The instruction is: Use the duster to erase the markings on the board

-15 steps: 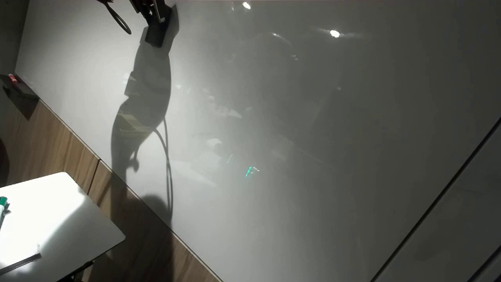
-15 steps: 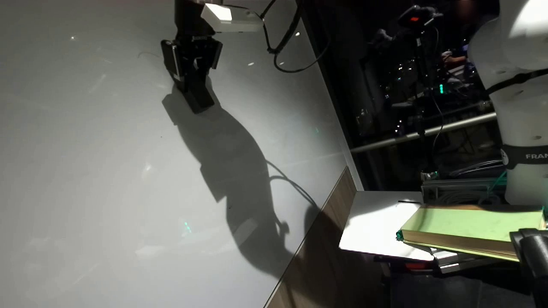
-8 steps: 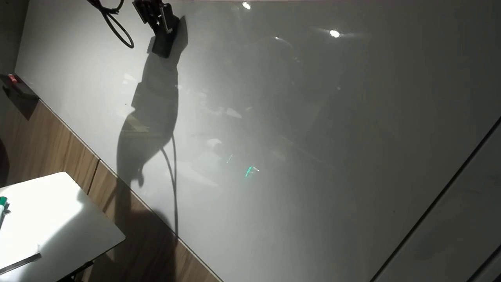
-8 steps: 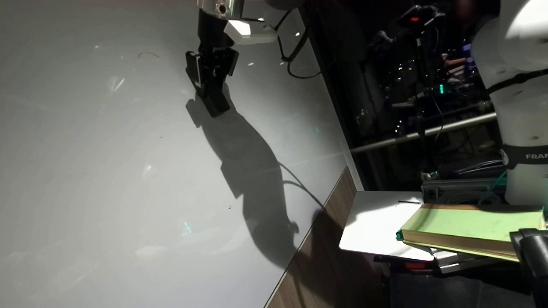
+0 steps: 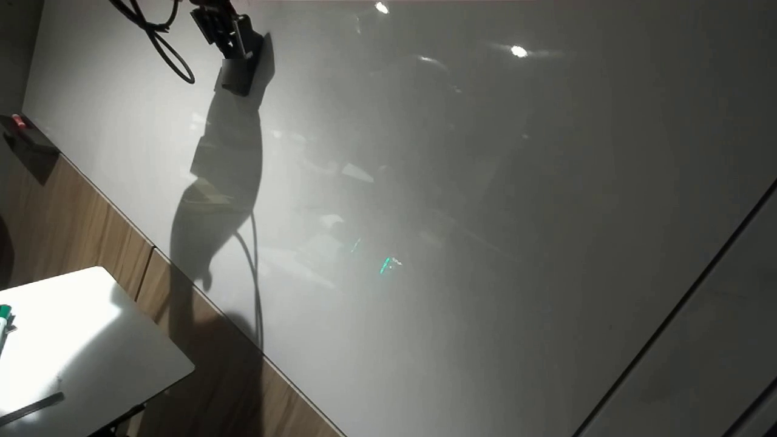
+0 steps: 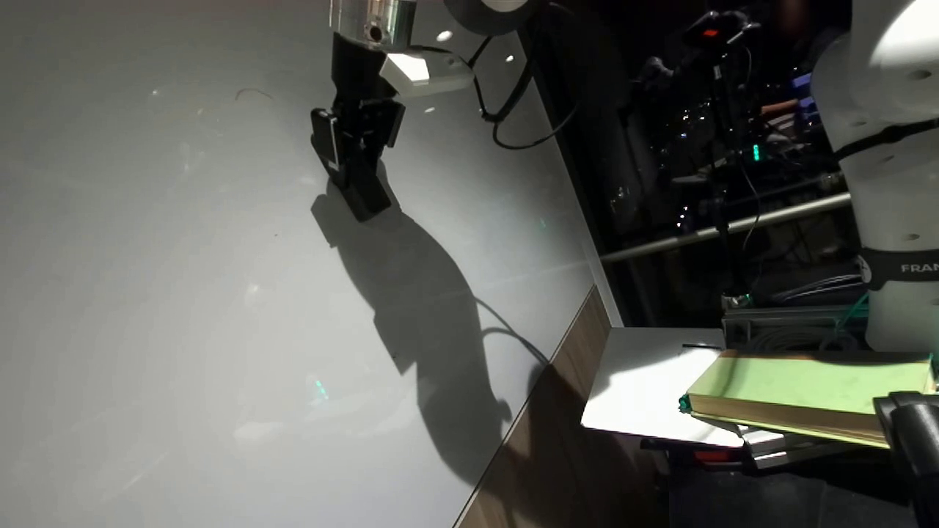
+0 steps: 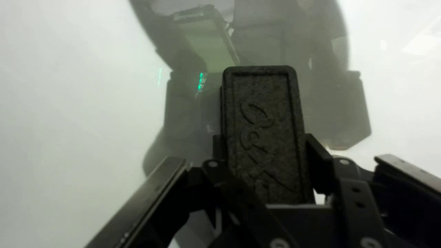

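Note:
The board [image 5: 485, 340] is large, glossy and white-grey, and it also fills the left part of an exterior view [image 6: 147, 308]. My gripper [image 7: 270, 155] is shut on the duster [image 7: 265, 103], a dark grey oblong block held between both fingers. The duster shows below the gripper in both exterior views [image 5: 238, 77] [image 6: 367, 196], against the board. I cannot tell whether it touches the surface. A thin faint curved line, likely the markings [image 6: 254, 92], lies on the board up and left of the gripper. I cannot make it out in the wrist view.
A small white table [image 5: 91, 340] with a green-capped marker [image 5: 3, 315] stands below the board. A green book [image 6: 807, 381] lies on it. A dark ledge [image 5: 30, 136] is at the board's corner. A loose cable [image 6: 513, 95] hangs by the arm. Glares and the arm's shadow cross the board.
The gripper and held duster have shifted over the board: first right and slightly down, then back left a little and further down in both exterior views. The faint line looks unchanged.

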Tool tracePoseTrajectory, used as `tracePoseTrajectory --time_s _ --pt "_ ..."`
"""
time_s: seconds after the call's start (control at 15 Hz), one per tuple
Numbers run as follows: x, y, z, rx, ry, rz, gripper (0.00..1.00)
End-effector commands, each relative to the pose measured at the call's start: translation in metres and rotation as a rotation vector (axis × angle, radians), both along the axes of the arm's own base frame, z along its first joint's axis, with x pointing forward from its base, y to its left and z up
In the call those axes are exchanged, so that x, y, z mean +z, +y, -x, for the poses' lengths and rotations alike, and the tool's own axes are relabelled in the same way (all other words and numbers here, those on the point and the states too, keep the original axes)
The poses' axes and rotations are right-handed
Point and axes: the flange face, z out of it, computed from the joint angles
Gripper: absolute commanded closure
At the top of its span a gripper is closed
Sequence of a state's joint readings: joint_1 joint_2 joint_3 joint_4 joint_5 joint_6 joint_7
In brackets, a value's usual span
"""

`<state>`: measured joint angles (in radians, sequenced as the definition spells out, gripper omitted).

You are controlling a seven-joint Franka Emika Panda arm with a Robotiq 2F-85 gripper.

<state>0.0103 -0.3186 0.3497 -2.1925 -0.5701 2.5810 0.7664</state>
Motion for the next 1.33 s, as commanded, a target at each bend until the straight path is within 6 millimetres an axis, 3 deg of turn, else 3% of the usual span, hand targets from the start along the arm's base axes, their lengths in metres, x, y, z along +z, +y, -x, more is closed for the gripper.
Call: tracePoseTrajectory --time_s 0.0,0.27,0.47,0.6,1.0,1.2,1.27 --pt "-0.013 0.035 -0.013 0.047 -0.017 -0.023 0.69" --pt "-0.025 0.061 -0.018 0.067 -0.012 -0.018 0.69" --pt "-0.022 0.074 -0.017 0.076 -0.028 -0.010 0.69" --pt "-0.007 0.079 -0.019 0.081 -0.044 0.000 0.69" --pt "0.062 0.083 -0.022 0.073 -0.103 0.022 0.69" --pt "0.082 0.078 -0.025 0.066 -0.122 0.041 0.69" --pt "0.086 0.068 -0.031 0.062 -0.126 0.049 0.69"
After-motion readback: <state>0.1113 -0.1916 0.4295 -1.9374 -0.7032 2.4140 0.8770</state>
